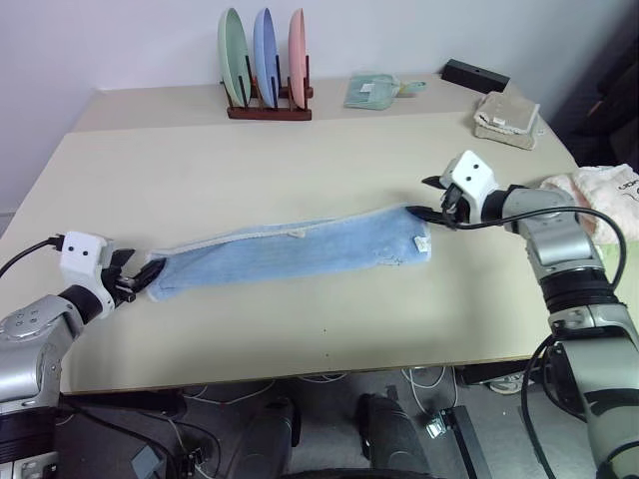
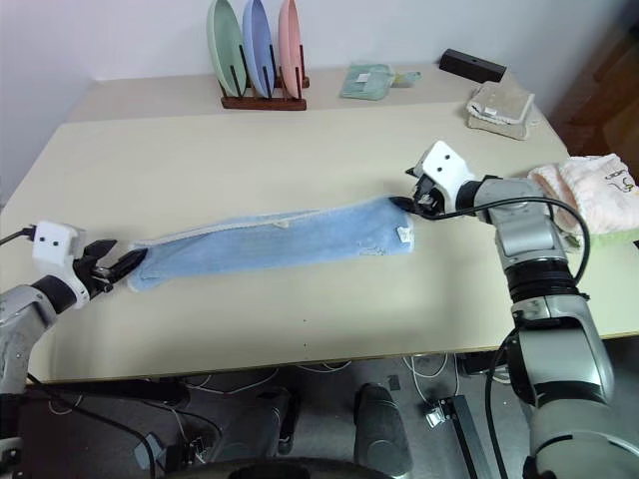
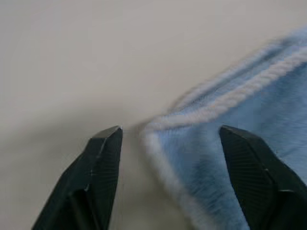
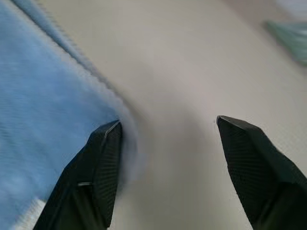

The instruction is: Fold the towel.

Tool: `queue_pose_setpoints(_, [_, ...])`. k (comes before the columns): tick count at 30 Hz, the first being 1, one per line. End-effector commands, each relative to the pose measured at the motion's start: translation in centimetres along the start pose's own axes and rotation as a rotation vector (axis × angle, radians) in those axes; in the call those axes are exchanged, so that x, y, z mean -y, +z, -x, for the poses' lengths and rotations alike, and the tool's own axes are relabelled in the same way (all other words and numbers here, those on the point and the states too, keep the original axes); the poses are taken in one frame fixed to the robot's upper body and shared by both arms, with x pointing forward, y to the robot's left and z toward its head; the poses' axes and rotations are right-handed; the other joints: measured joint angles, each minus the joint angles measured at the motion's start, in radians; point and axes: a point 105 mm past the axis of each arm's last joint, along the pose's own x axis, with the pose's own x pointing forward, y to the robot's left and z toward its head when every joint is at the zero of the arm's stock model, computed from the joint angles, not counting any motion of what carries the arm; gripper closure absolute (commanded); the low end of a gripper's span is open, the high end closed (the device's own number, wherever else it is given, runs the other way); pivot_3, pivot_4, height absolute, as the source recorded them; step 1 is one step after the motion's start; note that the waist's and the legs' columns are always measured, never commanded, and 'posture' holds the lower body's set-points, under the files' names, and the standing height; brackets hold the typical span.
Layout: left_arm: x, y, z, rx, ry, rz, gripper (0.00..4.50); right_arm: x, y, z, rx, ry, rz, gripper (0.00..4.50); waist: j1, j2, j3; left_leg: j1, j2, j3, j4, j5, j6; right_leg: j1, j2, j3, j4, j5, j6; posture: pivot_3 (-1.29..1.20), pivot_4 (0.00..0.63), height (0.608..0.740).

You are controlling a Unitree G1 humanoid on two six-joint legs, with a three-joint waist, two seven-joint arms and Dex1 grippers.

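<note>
We've got the towel (image 1: 295,257) lying as a long narrow strip across the counter (image 1: 300,160), running 9 to 3 o'clock. Left gripper (image 1: 137,278) and right gripper (image 1: 436,205) sit at opposite ends, fingers released and grasping nothing, probably so the strip lies flat for the next fold.

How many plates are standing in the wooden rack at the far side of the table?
3, upright side by side in the rack: green plate at the left, blue plate in the middle, pink plate at the right.
</note>
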Motion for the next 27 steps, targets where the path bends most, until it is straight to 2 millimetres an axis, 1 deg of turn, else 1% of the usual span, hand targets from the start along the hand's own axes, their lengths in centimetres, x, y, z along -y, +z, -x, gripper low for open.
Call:
queue_pose_setpoints(1, [-1.3, 2.1, 1.2, 0.109, 0.088, 0.030, 1.54, 0.9, 0.5, 2.3, 0.007, -0.057, 0.030, 1.63, 0.000, 0.000, 0.000, 0.000, 0.000, 0.000, 0.000, 0.000, 0.000, 0.000, 0.000, 0.000, 0.000, 0.000, 0.000, 0.00, 0.150, 0.740])
queue_pose_setpoints(3, [-1.2, 2.0, 1.5, 0.121, 0.094, 0.076, 1.54, 0.5, 0.2, 3.1, 0.000, -0.067, 0.017, 1.63, -0.001, 0.000, 0.000, 0.000, 0.000, 0.000, 0.000, 0.000, 0.000, 0.000, 0.000, 0.000, 0.000, 0.000, 0.000, 0.00, 0.150, 0.740])
queue_pose_setpoints(6, [-0.6, 1.3, 1.5, 0.100, 0.088, 0.081, 1.54, 0.1, 0.0, 3.3, -0.001, -0.093, 0.001, 1.63, -0.008, 0.000, 0.000, 0.001, 0.000, 0.000, 0.001, 0.000, 0.000, 0.000, 0.000, 0.001, 0.001, 0.000, 0.000, 0.00, 0.150, 0.740])
queue_pose_setpoints(9, [-0.6, 1.2, 1.4, 0.094, 0.095, 0.069, 1.54, -0.2, -0.3, 3.4, -0.009, -0.089, -0.030, 1.63, -0.007, 0.000, 0.000, 0.001, 0.000, 0.001, 0.000, 0.000, 0.000, 0.000, 0.001, 0.001, 0.002, 0.000, 0.000, 0.00, 0.150, 0.740])
queue_pose_setpoints(11, [-1.0, 1.8, 1.2, 0.125, 0.125, 0.079, 1.54, -0.9, 0.2, 3.8, 0.033, -0.050, -0.145, 1.09, -0.003, 0.000, 0.000, 0.001, 0.000, 0.001, 0.001, 0.000, 0.000, 0.000, 0.001, 0.001, 0.002, 0.000, 0.000, 0.00, 0.150, 0.740])
queue_pose_setpoints(12, [-1.5, 2.1, 1.1, 0.138, 0.156, 0.084, 1.54, -1.6, 0.5, 4.0, 0.059, -0.027, -0.189, 0.75, 0.001, 0.000, 0.000, 0.001, 0.000, 0.001, 0.001, 0.000, 0.000, 0.001, 0.001, 0.001, 0.001, 0.000, 0.000, 0.00, 0.150, 0.740])
queue_pose_setpoints(13, [-2.1, 2.1, 1.1, 0.139, 0.192, 0.088, 1.54, -2.2, 0.9, 4.3, 0.081, -0.010, -0.242, 0.25, 0.004, 0.000, 0.000, 0.001, 0.000, 0.000, 0.001, 0.000, 0.000, 0.001, 0.000, 0.001, 0.001, 0.000, 0.000, 0.00, 0.150, 0.740])
queue_pose_setpoints(14, [-2.4, 2.0, 1.0, 0.137, 0.215, 0.089, 1.54, -2.6, 1.1, 4.4, 0.092, -0.003, -0.271, 0.02, 0.005, 0.000, 0.000, 0.001, 0.000, 0.000, 0.001, 0.000, 0.000, 0.002, 0.000, 0.000, 0.001, 0.000, 0.000, 0.00, 0.150, 0.740])
queue_pose_setpoints(17, [-3.5, 2.0, 1.0, 0.156, 0.297, 0.127, 1.54, -4.9, 2.0, 5.1, 0.156, 0.048, -0.459, 0.02, 0.003, 0.000, -0.001, 0.001, 0.000, -0.003, 0.001, 0.000, 0.000, 0.002, 0.000, 0.000, 0.000, 0.000, 0.000, 0.00, 0.150, 0.740])
queue_pose_setpoints(19, [-3.3, 2.4, 0.9, 0.182, 0.293, 0.121, 1.54, -6.5, 1.6, 5.7, 0.147, 0.070, -0.584, 0.02, 0.003, -0.001, -0.001, 0.001, 0.000, -0.003, 0.001, 0.000, 0.000, 0.002, 0.000, 0.000, 0.000, 0.000, 0.000, 0.00, 0.150, 0.740])
queue_pose_setpoints(20, [-2.7, 2.8, 0.9, 0.199, 0.269, 0.098, 1.54, -7.3, 1.3, 6.0, 0.133, 0.074, -0.651, 0.02, 0.003, -0.001, -0.001, 0.001, 0.000, -0.003, 0.001, 0.000, 0.000, 0.002, 0.000, 0.000, 0.000, 0.000, 0.000, 0.00, 0.150, 0.740])
queue_pose_setpoints(22, [-0.9, 3.5, 0.6, 0.227, 0.188, 0.042, 1.54, -8.5, 0.6, 6.4, 0.097, 0.076, -0.750, 0.02, 0.003, -0.001, -0.001, 0.001, 0.000, -0.003, 0.001, 0.000, 0.000, 0.002, 0.000, 0.000, 0.000, 0.000, 0.000, 0.00, 0.150, 0.740])
queue_pose_setpoints(23, [0.8, 3.9, 0.4, 0.240, 0.111, 0.008, 1.54, -9.4, 0.1, 6.6, 0.073, 0.082, -0.794, 0.02, 0.003, -0.001, -0.001, 0.001, 0.000, -0.003, 0.001, 0.000, 0.000, 0.002, 0.000, 0.000, 0.000, 0.000, 0.000, 0.00, 0.150, 0.740])
queue_pose_setpoints(24, [3.4, 4.1, 0.2, 0.243, -0.007, -0.041, 1.54, -10.2, -0.6, 6.8, 0.050, 0.072, -0.870, 0.02, 0.005, -0.001, -0.001, 0.001, 0.000, -0.003, 0.001, 0.000, 0.000, 0.002, -0.001, 0.000, 0.000, 0.000, 0.000, 0.00, 0.150, 0.740])
queue_pose_setpoints(26, [6.9, 4.3, 0.1, 0.246, -0.160, -0.087, 1.54, -11.2, -1.2, 7.1, 0.024, 0.058, -0.964, 0.02, 0.010, -0.001, -0.001, 0.001, 0.000, -0.003, 0.001, -0.001, 0.001, 0.003, -0.001, 0.000, 0.000, 0.000, 0.000, 0.00, 0.150, 0.740])
queue_pose_setpoints(27, [8.4, 4.4, 0.1, 0.253, -0.220, -0.096, 1.54, -11.5, -1.2, 7.1, 0.021, 0.053, -0.995, 0.02, 0.013, -0.001, -0.001, 0.001, 0.000, -0.002, 0.001, -0.001, 0.001, 0.002, -0.002, 0.001, -0.001, 0.000, 0.000, 0.00, 0.150, 0.740])
